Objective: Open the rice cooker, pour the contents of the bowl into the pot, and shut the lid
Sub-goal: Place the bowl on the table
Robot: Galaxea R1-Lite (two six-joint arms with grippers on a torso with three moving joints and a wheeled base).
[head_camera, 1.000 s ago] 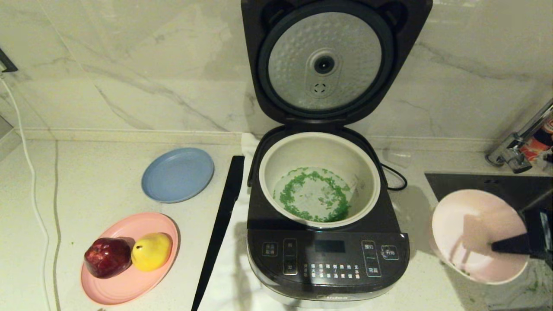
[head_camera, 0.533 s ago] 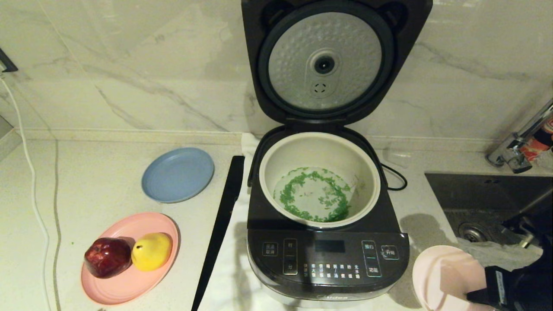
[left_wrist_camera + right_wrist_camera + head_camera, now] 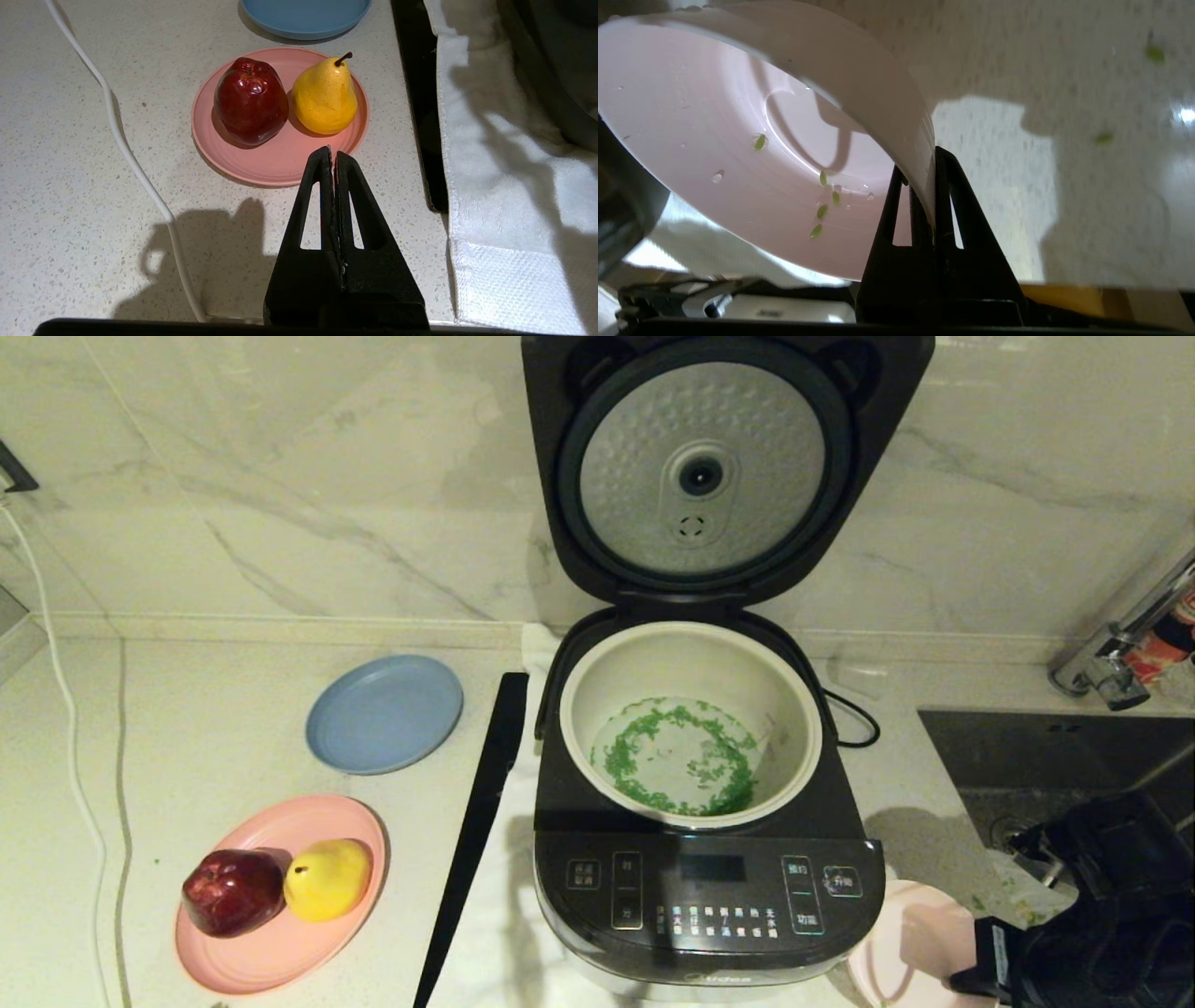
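Note:
The rice cooker (image 3: 709,905) stands mid-counter with its lid (image 3: 700,467) swung fully up, silver underside facing me. In its cream pot (image 3: 691,658) the contents (image 3: 681,770), green bits in water, lie in a ring. The pale pink bowl (image 3: 906,943) is low beside the cooker's front right corner. My right gripper (image 3: 971,980) is shut on its rim. In the right wrist view the bowl (image 3: 714,130) is tilted and my right gripper (image 3: 927,172) pinches its wall, with a few green bits (image 3: 822,211) stuck inside. My left gripper (image 3: 331,156) hangs shut and empty over the counter near the pink plate.
A blue plate (image 3: 385,713) and a pink plate (image 3: 271,943) with a red apple (image 3: 231,891) and a yellow pear (image 3: 327,877) lie left of the cooker. Between them runs a long black strip (image 3: 476,831). A sink (image 3: 1046,747) and tap (image 3: 1116,658) are at right, a white cable (image 3: 70,747) at far left.
My right gripper carried the bowl down and toward me, from beside the cooker over the sink edge to low at its front right corner. Nothing else moved.

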